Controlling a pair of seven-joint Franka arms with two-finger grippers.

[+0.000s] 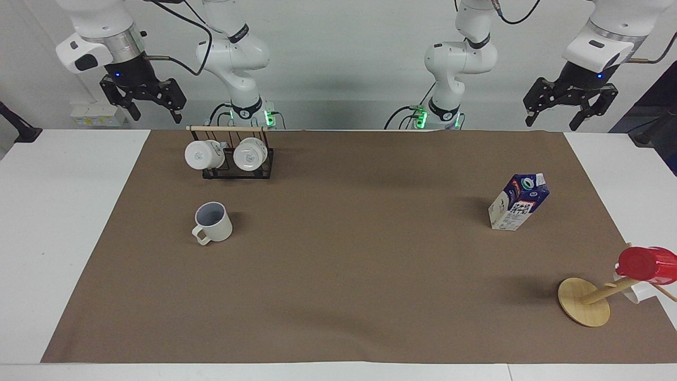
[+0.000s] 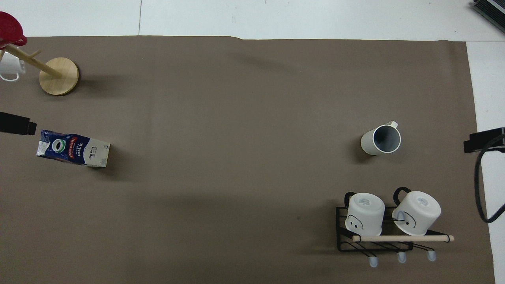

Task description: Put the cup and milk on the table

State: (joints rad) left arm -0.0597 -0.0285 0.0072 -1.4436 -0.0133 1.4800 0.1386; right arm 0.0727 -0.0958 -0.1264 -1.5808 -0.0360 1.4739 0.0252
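The cream cup [image 1: 213, 222] [image 2: 381, 139] stands upright on the brown sheet of the table [image 1: 349, 296], handle pointing away from the robots. The milk [image 1: 518, 202] [image 2: 73, 149], a blue and white carton, stands upright on the sheet toward the left arm's end. My right gripper [image 1: 156, 114] hangs open and empty, high over the robots' edge of the table, beside the wire rack. My left gripper [image 1: 551, 123] hangs open and empty, high over the same edge at the left arm's end. Neither gripper is close to the cup or the milk.
A black wire rack [image 1: 238, 166] [image 2: 375, 240] with two white cups stands nearer to the robots than the cream cup. A wooden mug tree [image 1: 584, 302] [image 2: 59, 75] carrying a red cup [image 1: 646, 264] and a white cup stands farther from the robots than the milk.
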